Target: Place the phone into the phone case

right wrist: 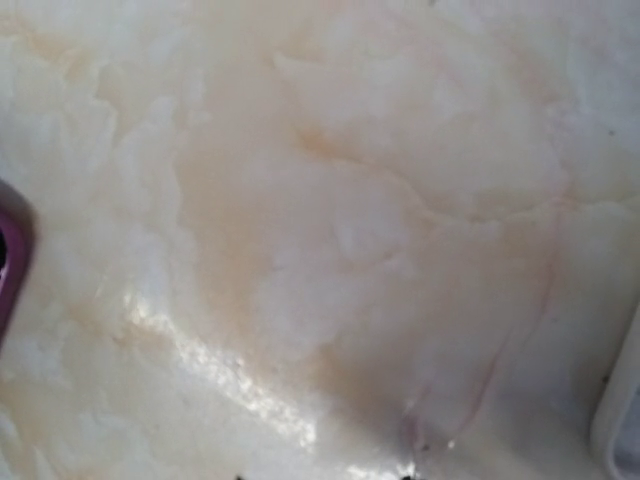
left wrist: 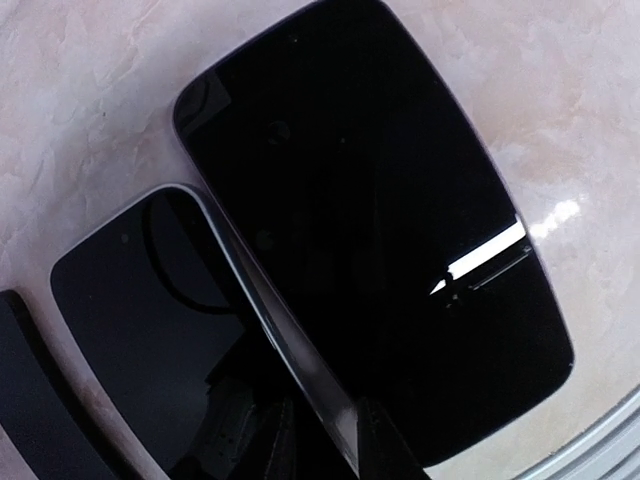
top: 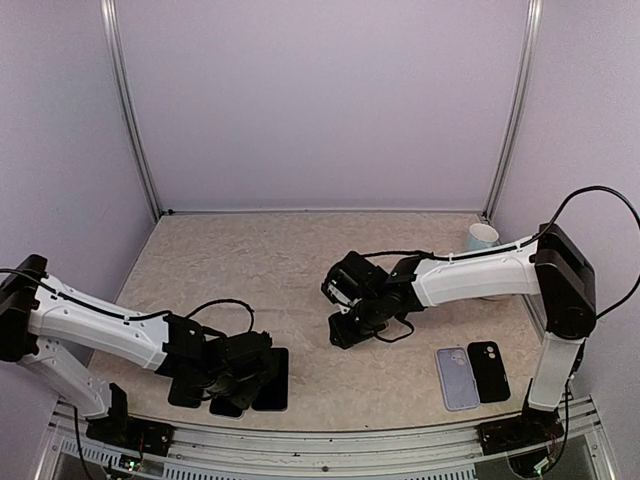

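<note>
Currently your left end effector (top: 232,380) is hanging low over the phone (left wrist: 370,230), lower left of the top view, with a second phone (left wrist: 130,320) lying just beside it on the counter (top: 300,260). Your right end effector (top: 345,315) is sitting mid-frame. Both are partly open. The lavender case (top: 457,378) and black case (top: 489,371) are lying side by side, lower right.

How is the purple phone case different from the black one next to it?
The purple case is pale, while the black case is dark. The purple case lies to the left of the black case. The black case sits slightly farther back than the purple case. Both lie flat, side by side, pointing the same way.
</note>
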